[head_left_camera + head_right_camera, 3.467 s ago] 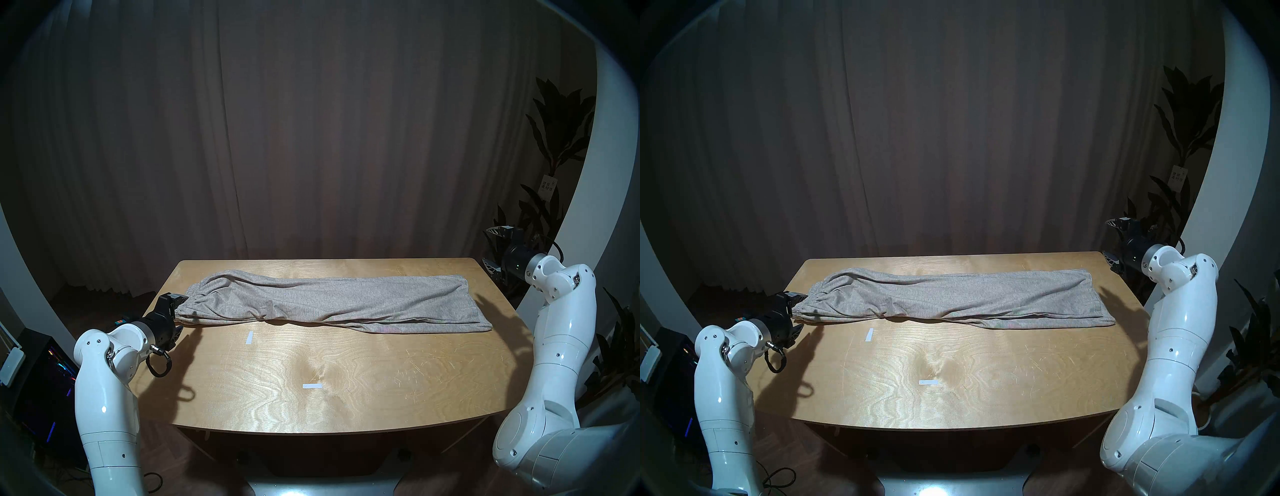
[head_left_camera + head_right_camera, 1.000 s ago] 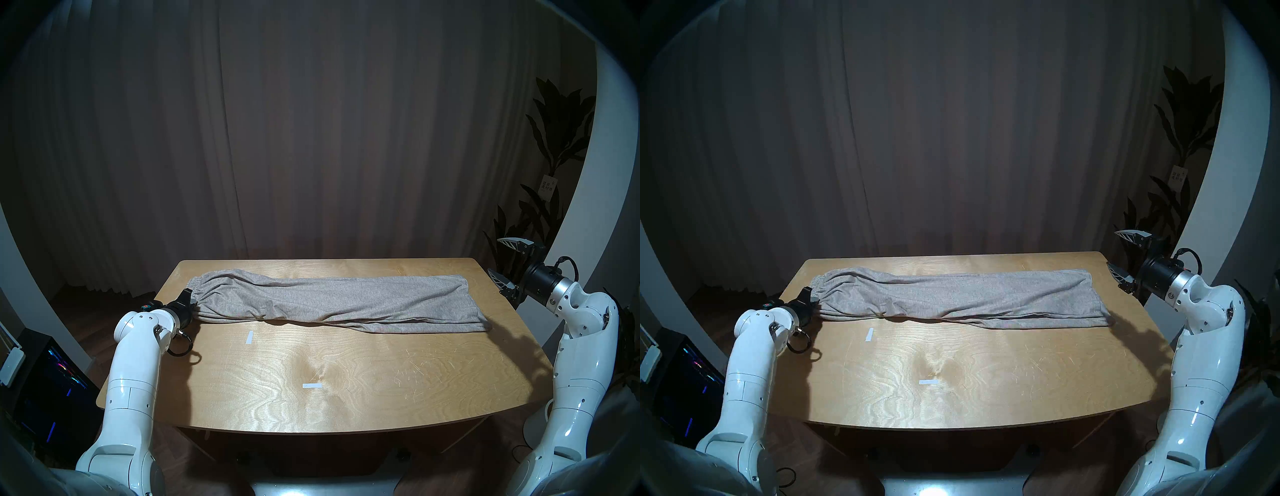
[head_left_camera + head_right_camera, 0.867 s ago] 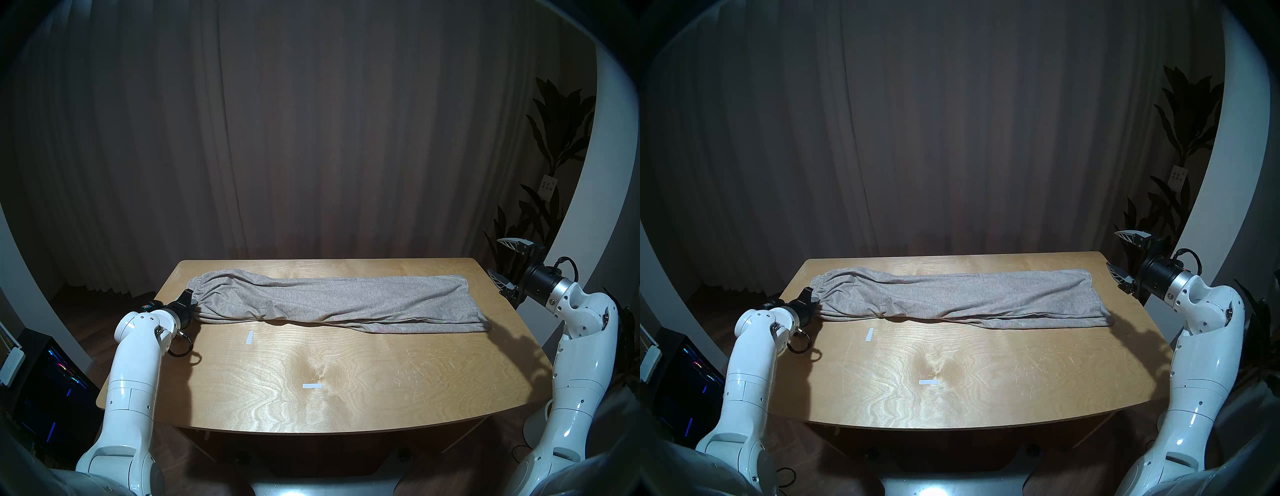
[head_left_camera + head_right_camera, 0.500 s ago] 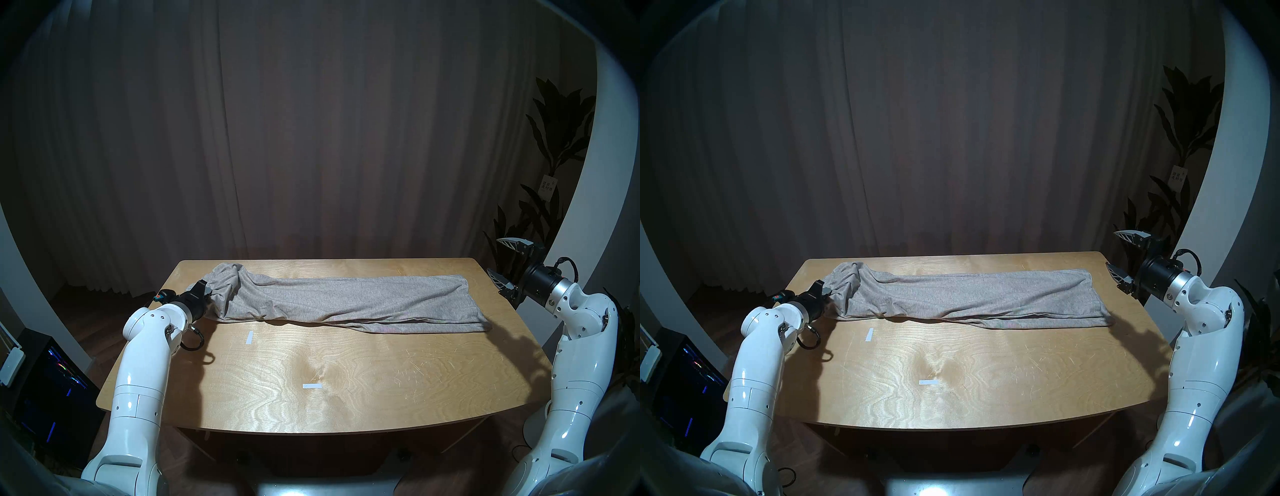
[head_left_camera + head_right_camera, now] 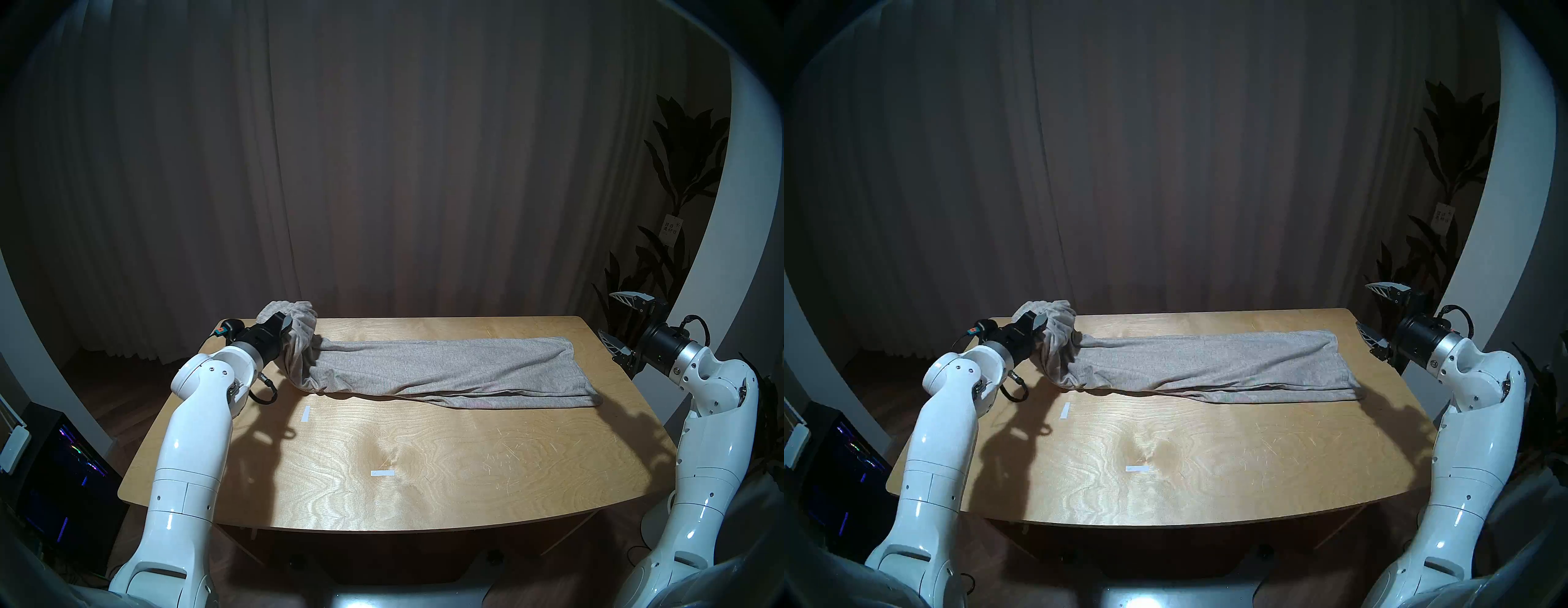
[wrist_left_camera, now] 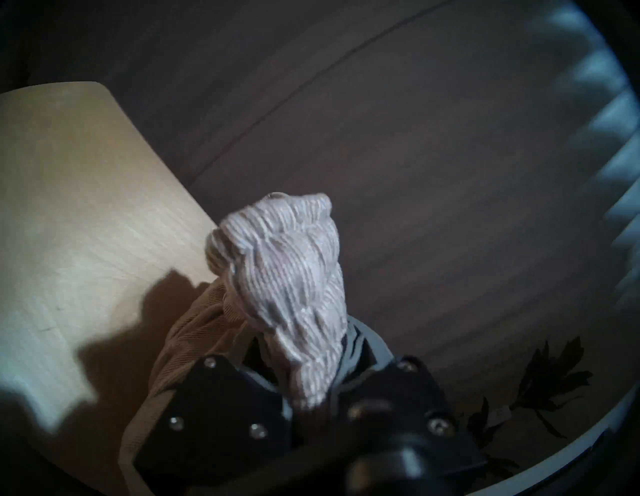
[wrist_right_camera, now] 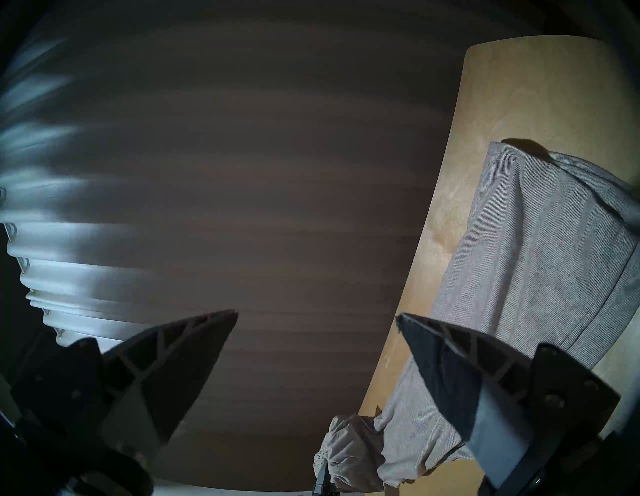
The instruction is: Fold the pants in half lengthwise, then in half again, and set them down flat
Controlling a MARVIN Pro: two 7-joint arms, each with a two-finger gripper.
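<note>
The grey pants (image 5: 445,369) (image 5: 1208,361) lie as one long strip across the far half of the wooden table (image 5: 424,467), leg ends to the right. My left gripper (image 5: 285,323) (image 5: 1038,319) (image 6: 311,391) is shut on the gathered waistband (image 6: 291,277). It holds that end bunched and raised above the table's back-left corner, and the cloth below it drapes down to the tabletop. My right gripper (image 5: 617,320) (image 5: 1376,312) (image 7: 317,315) stands open and empty just off the table's right edge, beside the leg ends (image 7: 536,242).
Two white tape marks (image 5: 305,414) (image 5: 382,473) are stuck on the tabletop in front of the pants. A dark curtain hangs behind the table. A potted plant (image 5: 679,170) stands at the right, and a dark box with lights (image 5: 63,467) sits on the floor at the left.
My left gripper closed on the waistband, then lifted it up and to the right, bunching that end over the rest of the pants. The right arm shifted a little sideways.
</note>
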